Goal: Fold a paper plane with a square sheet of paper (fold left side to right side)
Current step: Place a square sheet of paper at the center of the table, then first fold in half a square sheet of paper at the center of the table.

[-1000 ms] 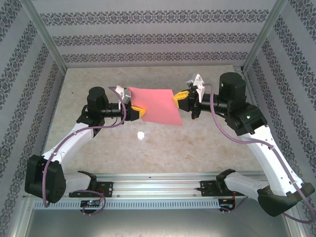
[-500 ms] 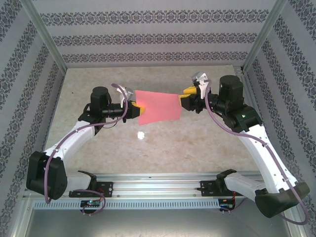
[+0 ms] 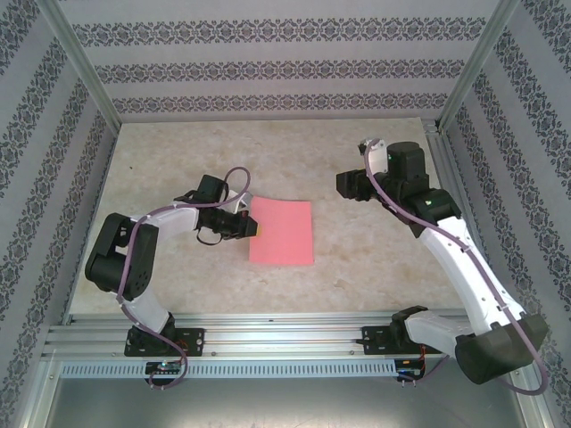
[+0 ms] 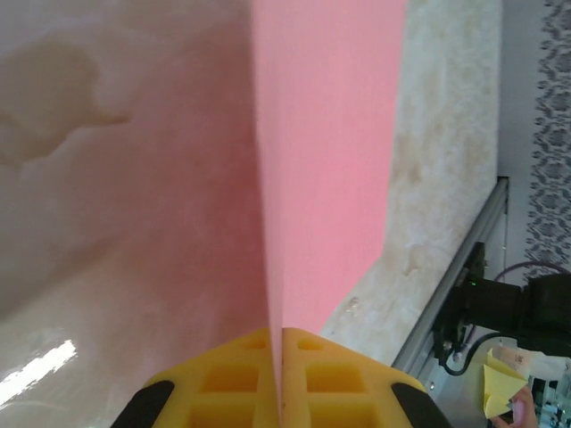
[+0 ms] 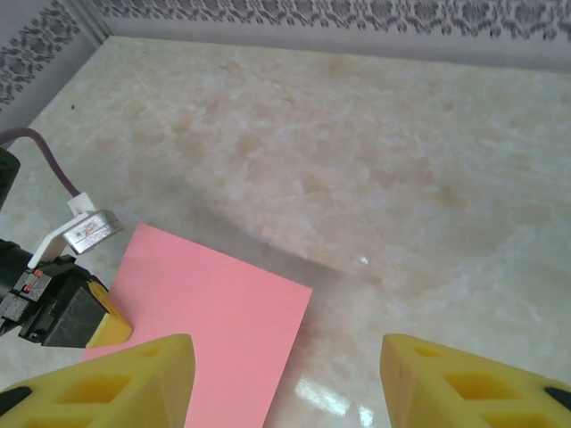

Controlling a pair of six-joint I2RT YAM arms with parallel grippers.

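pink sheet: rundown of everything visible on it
The square sheet of paper is thin, plain pink-red and matte, with no print or crease showing on top. From above it reads as a near-square rectangle with straight edges and sharp corners. It is held up over the centre-left of the glossy marble-look table. The left gripper is shut on its left edge near the middle, and its yellow pads pinch it edge-on. Nothing else touches it.

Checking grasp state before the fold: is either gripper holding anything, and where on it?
The left gripper is shut on the square sheet of paper, pinching its left edge. The right gripper is open, apart from the sheet, holding nothing.
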